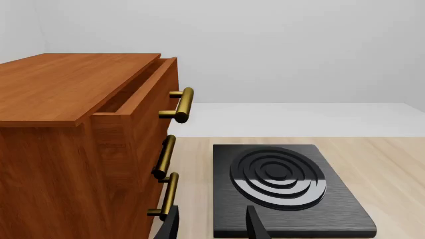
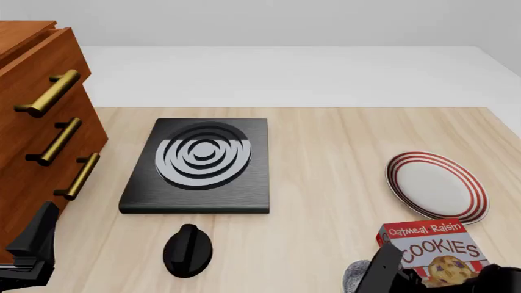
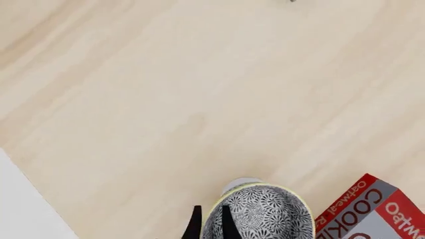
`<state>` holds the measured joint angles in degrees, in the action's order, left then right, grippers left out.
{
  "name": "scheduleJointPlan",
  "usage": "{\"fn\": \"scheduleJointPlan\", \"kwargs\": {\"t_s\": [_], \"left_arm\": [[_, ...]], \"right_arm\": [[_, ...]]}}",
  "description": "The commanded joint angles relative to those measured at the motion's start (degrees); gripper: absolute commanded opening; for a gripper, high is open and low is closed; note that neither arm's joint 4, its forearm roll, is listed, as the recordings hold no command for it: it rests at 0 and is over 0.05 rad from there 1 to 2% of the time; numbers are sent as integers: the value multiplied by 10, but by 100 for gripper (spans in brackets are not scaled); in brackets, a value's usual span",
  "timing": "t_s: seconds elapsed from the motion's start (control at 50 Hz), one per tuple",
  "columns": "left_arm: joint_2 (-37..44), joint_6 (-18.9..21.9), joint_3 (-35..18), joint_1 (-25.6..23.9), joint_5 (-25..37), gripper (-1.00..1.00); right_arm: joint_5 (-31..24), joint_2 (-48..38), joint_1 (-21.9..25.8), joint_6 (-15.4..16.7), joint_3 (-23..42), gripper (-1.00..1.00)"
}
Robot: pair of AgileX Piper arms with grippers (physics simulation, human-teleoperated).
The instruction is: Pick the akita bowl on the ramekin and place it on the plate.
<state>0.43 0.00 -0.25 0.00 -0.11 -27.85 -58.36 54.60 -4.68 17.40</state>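
The akita bowl (image 3: 262,214), patterned dark and white, sits on the white ramekin (image 3: 239,183), whose rim peeks out from under it. My right gripper (image 3: 211,226) has its two fingers close together astride the bowl's rim, shut on it. In the front view only an edge of the bowl (image 2: 355,278) shows behind the right arm, at the table's near right. The plate (image 2: 435,186), white with red rings, lies farther back on the right with nothing on it. My left gripper (image 1: 212,229) is open and holds nothing, low at the near left beside the cabinet.
A red cookies box (image 2: 440,250) stands between the bowl and the plate. A black stove burner (image 2: 199,165) lies mid-table with a black knob (image 2: 187,249) in front of it. A wooden cabinet (image 2: 36,122) with brass handles fills the left side, its top drawer slightly out.
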Motion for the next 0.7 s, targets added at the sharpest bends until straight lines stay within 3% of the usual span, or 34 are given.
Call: {"fn": "scheduleJointPlan", "kwargs": {"t_s": [0.02, 0.04, 0.1, 0.12, 0.36, 0.7], "left_arm": [[0, 0, 0, 0, 0, 100], [0, 0, 0, 0, 0, 100], [0, 0, 0, 0, 0, 100], [0, 0, 0, 0, 0, 100], [0, 0, 0, 0, 0, 100], [0, 0, 0, 0, 0, 100]], "right_arm": [[-54, 54, -46, 66, 9, -100], [-65, 67, -56, 82, 9, -100], [-83, 68, -44, 71, 25, -100], [-110, 90, -56, 87, 41, -100], [-197, 131, -72, 122, 118, -100], [-268, 163, -99, 168, 187, -100]]}}
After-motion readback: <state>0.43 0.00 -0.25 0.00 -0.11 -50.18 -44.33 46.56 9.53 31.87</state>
